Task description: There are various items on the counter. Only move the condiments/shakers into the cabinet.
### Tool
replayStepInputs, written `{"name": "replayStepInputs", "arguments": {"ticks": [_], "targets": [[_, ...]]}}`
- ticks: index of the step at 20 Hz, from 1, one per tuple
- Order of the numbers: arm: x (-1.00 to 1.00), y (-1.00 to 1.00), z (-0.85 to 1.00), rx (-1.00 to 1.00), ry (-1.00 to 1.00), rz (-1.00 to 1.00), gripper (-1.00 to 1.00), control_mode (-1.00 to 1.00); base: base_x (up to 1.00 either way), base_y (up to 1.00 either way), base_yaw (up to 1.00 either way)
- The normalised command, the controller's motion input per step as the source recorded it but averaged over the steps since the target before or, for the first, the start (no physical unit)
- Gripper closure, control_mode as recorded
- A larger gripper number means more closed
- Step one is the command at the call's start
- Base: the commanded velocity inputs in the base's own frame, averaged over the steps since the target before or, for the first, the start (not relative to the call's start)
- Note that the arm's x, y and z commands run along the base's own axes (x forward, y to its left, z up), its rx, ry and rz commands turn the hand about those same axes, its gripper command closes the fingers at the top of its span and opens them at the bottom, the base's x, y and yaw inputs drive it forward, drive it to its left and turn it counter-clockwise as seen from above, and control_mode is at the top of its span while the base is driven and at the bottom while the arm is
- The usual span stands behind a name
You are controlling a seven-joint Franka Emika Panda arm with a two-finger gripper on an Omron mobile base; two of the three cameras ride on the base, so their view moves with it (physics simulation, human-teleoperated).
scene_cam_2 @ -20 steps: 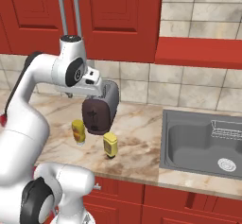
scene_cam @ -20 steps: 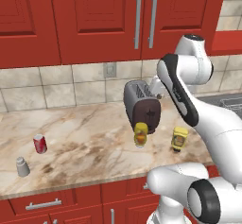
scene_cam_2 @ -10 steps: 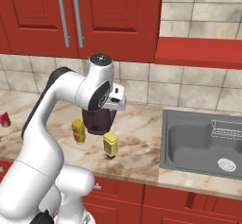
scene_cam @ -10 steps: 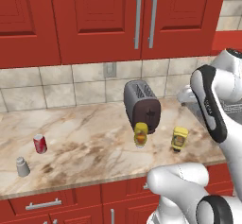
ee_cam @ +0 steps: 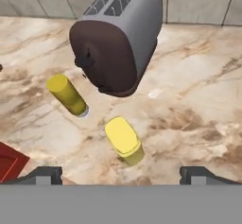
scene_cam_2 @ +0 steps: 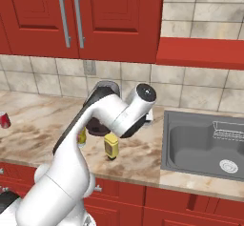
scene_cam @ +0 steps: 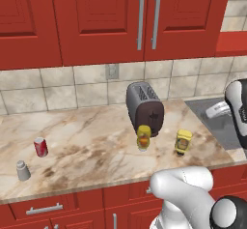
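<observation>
Red cabinets and beige tile frame a veined marble table (scene_cam: 96,141) over red drawers, with a sink (scene_cam_2: 205,144) set in at its right end. Nearest the hand, in the hand view, the fingers (ee_cam: 120,173) stand wide with nothing between them, hovering above the mustard bottle (ee_cam: 124,140), which stands upright on the table directly ahead of them. Just beside it to the left stands the bright yellow-orange bottle (ee_cam: 67,94), close in front of the dark grey toaster (ee_cam: 118,38). Well apart, toward the left end of the table, stand the red soda can (scene_cam: 41,147) and the grey tapered shaker (scene_cam: 22,170). The doorless red shelf (scene_cam_2: 200,53), where the condiments belong, hangs on the wall above the sink. None of the three condiments is on it yet, so the step in hand looks like the approach to a first pick. The next move probably calls for lowering the fingers around the mustard bottle without knocking its neighbour or the toaster, then closing on it.
</observation>
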Motion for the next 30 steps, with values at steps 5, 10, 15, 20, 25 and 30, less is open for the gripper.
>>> {"name": "replayStepInputs", "arguments": {"ticks": [5, 10, 15, 20, 25, 30], "targets": [[-0.07, -0.27, -0.34, 0.13, -0.33, 0.33, -1.0, -1.0, 0.0, 0.0, 0.0], [-0.09, 0.0, -0.47, 0.04, -0.53, 0.37, -1.0, -1.0, 0.0, 0.0, 0.0], [-0.05, 0.0, -0.48, -0.02, -0.58, 0.35, -1.0, -1.0, 0.0, 0.0, 0.0], [-0.03, -0.05, -0.03, 0.0, -0.12, 0.03, -1.0, -1.0, 0.0, 0.0, 0.0], [0.0, 0.0, -0.29, 0.07, -0.02, 0.0, -1.0, -1.0, 0.0, 0.0, 0.0], [0.08, 0.0, -0.43, 0.15, 0.0, 0.0, -1.0, -1.0, 0.0, 0.0, 0.0]]}}
